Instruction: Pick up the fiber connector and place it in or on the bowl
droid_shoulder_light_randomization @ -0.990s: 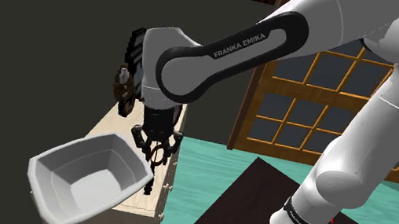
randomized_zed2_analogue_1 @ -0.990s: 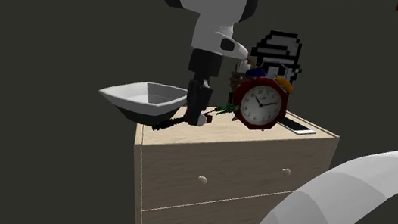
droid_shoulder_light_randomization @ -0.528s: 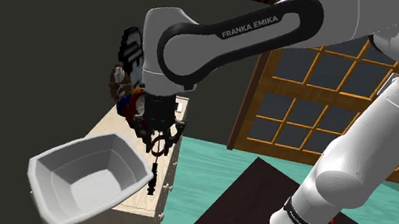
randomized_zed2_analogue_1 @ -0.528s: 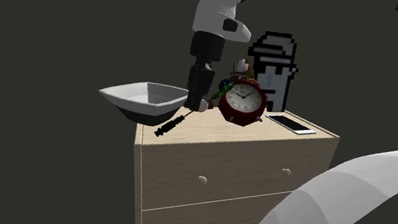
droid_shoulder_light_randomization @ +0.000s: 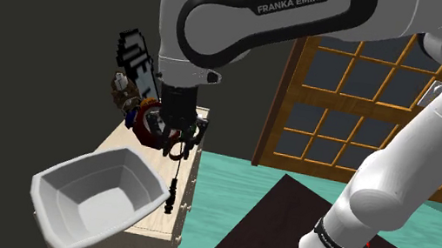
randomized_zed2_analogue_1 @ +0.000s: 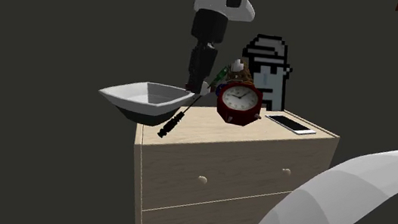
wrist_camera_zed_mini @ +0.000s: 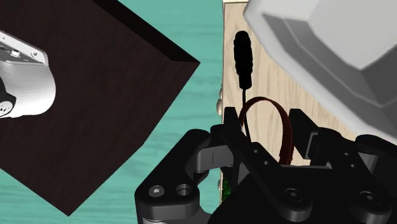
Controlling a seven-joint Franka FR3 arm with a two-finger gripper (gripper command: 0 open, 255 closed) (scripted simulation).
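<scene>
The hand (randomized_zed2_analogue_1: 196,92) is clamped on the fiber connector (randomized_zed2_analogue_1: 172,123), which hangs clear of the dresser (randomized_zed2_analogue_1: 245,165) top. It is just beside the white bowl (randomized_zed2_analogue_1: 144,98) and outside its rim. In the second exterior view its long axis slants. A green end points up towards the red alarm clock (randomized_zed2_analogue_1: 238,104), and the black plug points down and away, past the bowl's corner. The shoulder view instead shows a thin cable dropping nearly straight from the hand to that plug. The wrist view adds a reddish-brown loop of cable between the fingers, the plug over the dresser's edge, and the dark stand (wrist_camera_zed_mini: 95,95) beyond. A phone (randomized_zed2_analogue_1: 290,124) lies near the clock.
</scene>
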